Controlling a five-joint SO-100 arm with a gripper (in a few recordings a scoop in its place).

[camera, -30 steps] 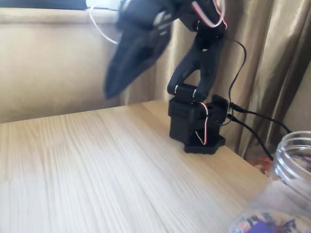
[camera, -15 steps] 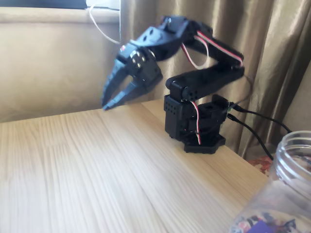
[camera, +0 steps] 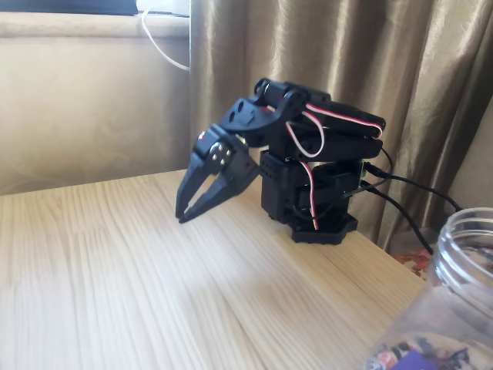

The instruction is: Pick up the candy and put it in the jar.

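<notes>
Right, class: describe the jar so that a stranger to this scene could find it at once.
Start at the light wooden table and follow it to the lower right corner of the fixed view, past the black arm's base. There stands the jar, cut off by the frame: clear plastic, a wide ribbed mouth, purple wrappers showing through its wall.

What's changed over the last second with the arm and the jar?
The arm folded down over its base, bringing the tool from high up near the window ledge to just above the table, fingers pointing down and nearly closed, holding nothing. The jar at the lower right stayed put.
</notes>
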